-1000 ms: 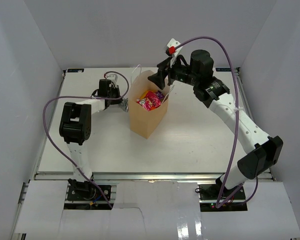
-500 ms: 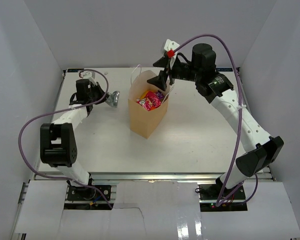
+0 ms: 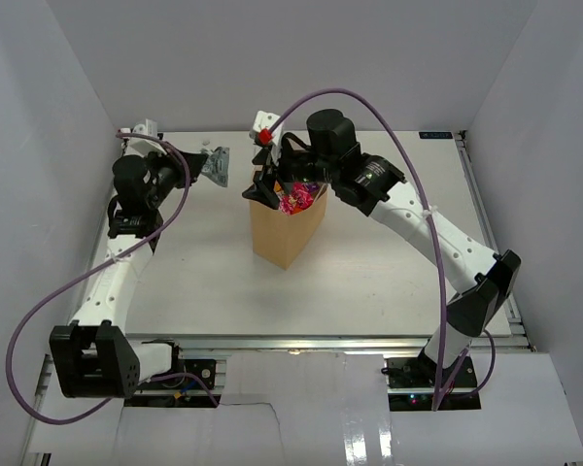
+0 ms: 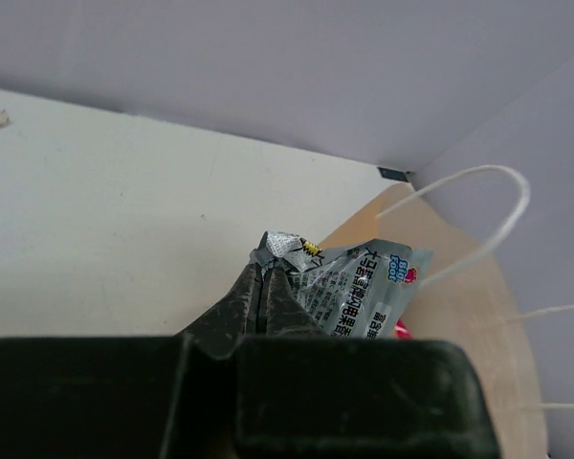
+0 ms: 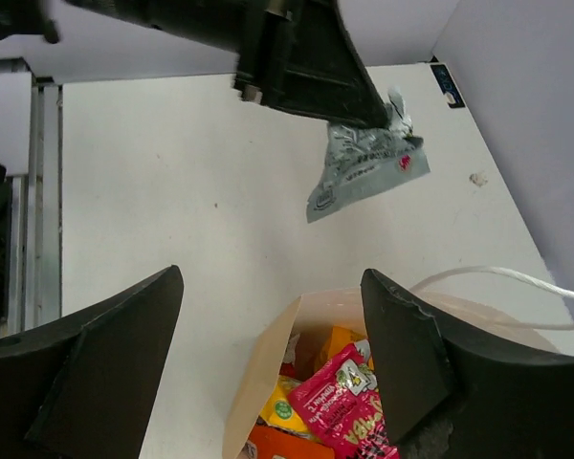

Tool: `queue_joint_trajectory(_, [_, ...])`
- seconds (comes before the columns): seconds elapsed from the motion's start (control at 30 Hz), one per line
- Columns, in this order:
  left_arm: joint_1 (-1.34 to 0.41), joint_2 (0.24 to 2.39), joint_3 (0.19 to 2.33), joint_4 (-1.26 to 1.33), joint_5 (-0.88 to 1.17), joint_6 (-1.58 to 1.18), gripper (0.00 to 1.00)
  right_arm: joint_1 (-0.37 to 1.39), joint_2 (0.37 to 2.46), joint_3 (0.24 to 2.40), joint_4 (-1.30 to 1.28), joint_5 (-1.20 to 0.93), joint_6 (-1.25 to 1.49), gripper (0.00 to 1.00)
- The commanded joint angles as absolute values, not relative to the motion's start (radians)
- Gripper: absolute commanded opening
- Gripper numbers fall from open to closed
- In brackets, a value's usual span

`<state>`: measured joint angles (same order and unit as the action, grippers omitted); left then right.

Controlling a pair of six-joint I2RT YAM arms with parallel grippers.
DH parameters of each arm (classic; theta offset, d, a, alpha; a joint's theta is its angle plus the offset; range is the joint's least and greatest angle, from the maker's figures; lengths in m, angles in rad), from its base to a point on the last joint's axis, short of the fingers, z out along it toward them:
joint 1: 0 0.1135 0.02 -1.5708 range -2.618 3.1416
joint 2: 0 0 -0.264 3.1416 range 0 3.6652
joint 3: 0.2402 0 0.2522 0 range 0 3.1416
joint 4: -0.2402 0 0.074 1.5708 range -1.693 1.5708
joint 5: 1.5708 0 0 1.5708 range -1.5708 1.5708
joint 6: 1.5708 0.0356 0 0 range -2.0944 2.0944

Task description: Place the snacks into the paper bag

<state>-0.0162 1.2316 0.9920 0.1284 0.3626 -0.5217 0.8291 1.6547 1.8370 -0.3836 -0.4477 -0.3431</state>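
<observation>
Top external view places the paper bag (image 3: pixel 287 233) upright near the middle of the worktop (image 3: pixel 398 262), mouth open, with several snacks (image 3: pixel 293 201) already inside; the right wrist view shows red-pink, yellow and orange wrappers among them, lying below the bag's top edge. One silver packet (image 4: pixel 359 292) is outside the bag. The left end effector (image 4: pixel 268 277) is fully closed on one corner of it and holds it in the air above the far-left part of the worktop, to the left of the bag and apart from it. No other packet shows outside the bag in any view, so the task is judged nearly complete: what is left is to carry this packet over the mouth and release it. The right end effector (image 5: pixel 270 282) hangs over the left side of the bag's mouth with its jaws spread wide and nothing between them. Bare worktop lies between the held packet and the bag, so the approach path is open at low level. Room is tighter at the mouth itself, where the right end effector takes up part of the opening and the white cord handles (image 4: pixel 488 206) rise above the top edge on the approach side. The left wall (image 3: pixel 39 146) stands close behind the left end effector, so free travel is mainly toward the bag.
</observation>
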Motion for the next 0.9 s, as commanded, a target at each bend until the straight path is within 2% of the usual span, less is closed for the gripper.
queue_joint_trajectory(0.0, [-0.02,1.141,0.985,0.164,0.422,-0.56,0.0,0.834,1.687,1.904,-0.289,-0.319,-0.142,0.81])
queue_joint_trajectory(0.17, [-0.02,1.023,0.951,0.144,0.429,-0.607,0.0,0.85,1.739,1.951,-0.267,-0.193,0.076,0.81])
queue_joint_trajectory(0.4, [-0.02,0.936,0.94,0.097,0.446,-0.663,0.0,0.879,1.773,1.98,-0.227,-0.278,0.225,0.8])
queue_joint_trajectory(0.7, [-0.02,0.856,0.916,0.052,0.44,-0.693,0.0,0.948,1.79,1.986,-0.204,-0.299,0.27,0.74])
queue_joint_trajectory(0.8, [-0.02,0.842,0.913,0.049,0.448,-0.704,0.0,0.959,1.802,1.996,-0.204,-0.262,0.276,0.61])
queue_joint_trajectory(0.87, [-0.02,0.83,0.916,0.043,0.449,-0.713,0.0,0.959,1.81,2.002,-0.203,-0.265,0.267,0.47])
